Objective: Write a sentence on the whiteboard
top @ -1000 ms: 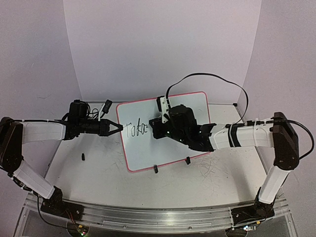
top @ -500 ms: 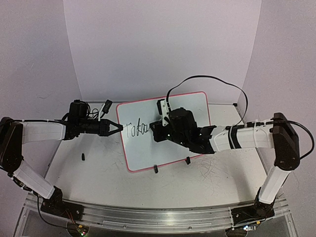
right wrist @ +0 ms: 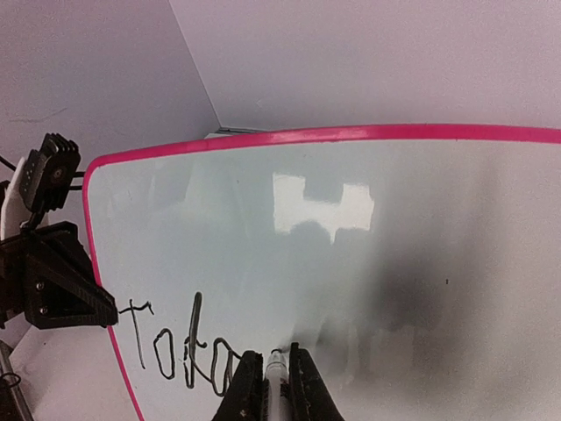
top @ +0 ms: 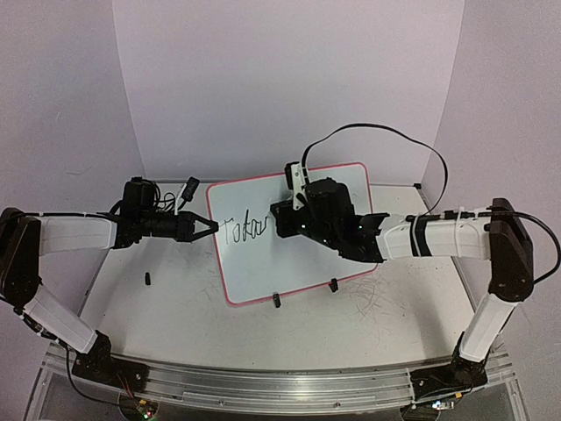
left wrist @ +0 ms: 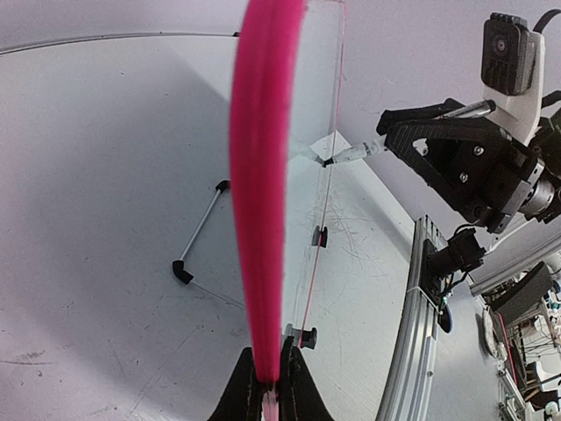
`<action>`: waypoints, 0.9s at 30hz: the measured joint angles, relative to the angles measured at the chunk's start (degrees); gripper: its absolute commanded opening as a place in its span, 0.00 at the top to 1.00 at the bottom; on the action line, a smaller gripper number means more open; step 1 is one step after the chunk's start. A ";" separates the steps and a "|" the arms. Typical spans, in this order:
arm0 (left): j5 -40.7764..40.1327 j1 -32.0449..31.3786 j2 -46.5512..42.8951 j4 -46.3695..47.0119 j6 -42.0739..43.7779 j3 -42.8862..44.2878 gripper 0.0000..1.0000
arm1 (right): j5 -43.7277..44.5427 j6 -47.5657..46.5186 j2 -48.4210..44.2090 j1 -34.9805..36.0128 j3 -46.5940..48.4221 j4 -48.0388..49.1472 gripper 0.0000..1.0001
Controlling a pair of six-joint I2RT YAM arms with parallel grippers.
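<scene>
The whiteboard (top: 263,272), white with a pink rim, stands tilted on the table. My left gripper (top: 210,226) is shut on its left rim (left wrist: 259,219), and in the left wrist view the left gripper (left wrist: 269,368) pinches that edge. My right gripper (top: 280,226) is shut on a white marker (right wrist: 277,375), whose tip touches the board. That marker (left wrist: 351,154) also shows from the side in the left wrist view. The sentence (right wrist: 180,351) is only its first few black letters, just left of the tip. They show in the top view as the sentence (top: 243,230).
Two black clip feet (top: 275,300) (top: 333,285) hold the board's lower edge. A small black piece (top: 147,279) lies on the table at the left. Faint scribble marks (top: 372,303) cover the table by the right arm. A cable (top: 377,132) arcs above it.
My right gripper has shifted slightly right and up with the marker, and the black writing has grown by a letter. The left gripper and board have stayed still.
</scene>
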 measured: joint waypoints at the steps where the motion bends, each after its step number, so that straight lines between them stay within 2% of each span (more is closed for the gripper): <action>1: 0.00 0.00 0.00 0.00 0.00 0.05 1.00 | 0.11 -0.07 0.02 -0.11 0.23 -0.07 1.00; 10: -0.02 0.00 0.02 -0.11 0.02 0.20 1.00 | 0.21 -0.24 0.09 -0.18 0.43 -0.01 1.00; 27: -0.07 0.00 0.26 -0.12 0.05 0.22 1.00 | -2.51 1.44 -0.09 2.77 -6.31 -0.29 1.00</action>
